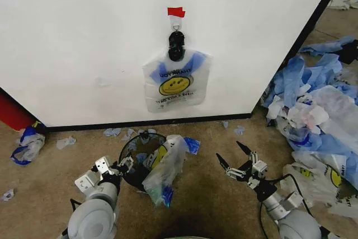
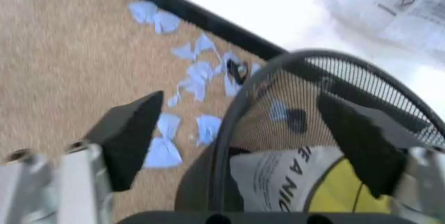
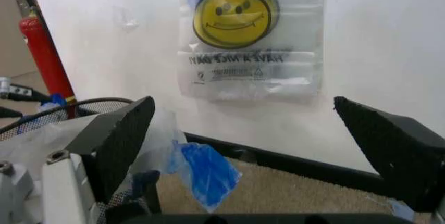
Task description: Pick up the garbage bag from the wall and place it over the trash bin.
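Garbage bag (image 1: 175, 86), thin translucent white plastic with a yellow smiley, hangs clipped at frame centre on the white wall (image 1: 84, 37); light, limp, slippery, so best pinched near its blue handles. Right gripper (image 1: 241, 159) and left gripper (image 1: 124, 166), lower frame, both spread, holding nothing.

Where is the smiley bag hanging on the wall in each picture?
Head view: the garbage bag hangs mid-picture from the black clip on the wall.
Left wrist view: its lower part shows in the upper right corner, blurred.
Right wrist view: it hangs at top centre, smiley face plain.
Shared landmark: the trash bin, whose mesh rim is close in the left wrist view and at the left edge of the right wrist view.
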`<state>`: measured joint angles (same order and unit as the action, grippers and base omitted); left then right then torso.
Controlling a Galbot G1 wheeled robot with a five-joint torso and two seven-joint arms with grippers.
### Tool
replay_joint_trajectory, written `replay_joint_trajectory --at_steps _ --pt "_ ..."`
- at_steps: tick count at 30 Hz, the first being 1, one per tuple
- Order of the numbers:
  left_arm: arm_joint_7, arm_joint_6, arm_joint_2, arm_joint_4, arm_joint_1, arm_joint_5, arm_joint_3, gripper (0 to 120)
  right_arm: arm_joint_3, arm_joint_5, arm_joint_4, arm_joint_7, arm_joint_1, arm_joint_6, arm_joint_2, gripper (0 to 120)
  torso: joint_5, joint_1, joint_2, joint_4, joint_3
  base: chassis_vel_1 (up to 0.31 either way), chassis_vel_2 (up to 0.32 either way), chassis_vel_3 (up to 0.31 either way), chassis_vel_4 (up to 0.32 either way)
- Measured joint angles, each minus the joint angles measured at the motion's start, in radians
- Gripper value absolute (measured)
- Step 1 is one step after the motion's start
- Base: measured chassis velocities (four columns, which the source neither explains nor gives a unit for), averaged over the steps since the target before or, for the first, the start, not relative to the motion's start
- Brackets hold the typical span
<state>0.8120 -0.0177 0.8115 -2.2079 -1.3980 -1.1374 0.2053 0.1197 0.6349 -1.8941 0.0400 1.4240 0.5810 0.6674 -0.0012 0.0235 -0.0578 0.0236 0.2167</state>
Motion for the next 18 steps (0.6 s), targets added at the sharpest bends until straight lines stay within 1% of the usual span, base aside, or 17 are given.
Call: replay_joint_trajectory --at_steps 2,5,10,16,18 --pt "-0.016 -0.008 -0.008 0.008 0.000 0.042 0.003 95 -0.001 0.000 -0.001 0.000 0.000 0.000 0.001 96 0.0000 0.000 0.000 0.0000 0.000 0.000 0.000 0.000 0.000" --pt "-0.039 -0.019 -0.019 0.023 0.000 0.093 0.008 95 -0.004 0.008 -0.006 -0.002 0.000 -0.001 0.002 96 -0.0002 0.000 0.000 0.0000 0.000 0.000 0.000 0.000 0.000" --pt "-0.060 -0.026 -0.035 0.034 0.005 0.132 0.016 96 -0.024 0.036 -0.018 -0.024 0.008 -0.016 0.004 96 -0.0002 0.000 0.000 0.0000 0.000 0.000 0.000 0.000 0.000" --pt "-0.065 -0.031 -0.051 0.041 0.019 0.141 0.017 96 -0.071 0.061 -0.017 -0.066 0.014 -0.047 0.011 96 -0.0001 0.000 0.000 0.0001 0.000 0.000 0.000 0.000 0.000" --pt "-0.065 -0.033 -0.059 0.042 0.029 0.141 0.015 95 -0.128 0.118 0.003 -0.100 -0.006 -0.091 0.032 95 -0.0002 0.000 0.000 0.0000 0.000 0.000 0.000 0.000 0.000"
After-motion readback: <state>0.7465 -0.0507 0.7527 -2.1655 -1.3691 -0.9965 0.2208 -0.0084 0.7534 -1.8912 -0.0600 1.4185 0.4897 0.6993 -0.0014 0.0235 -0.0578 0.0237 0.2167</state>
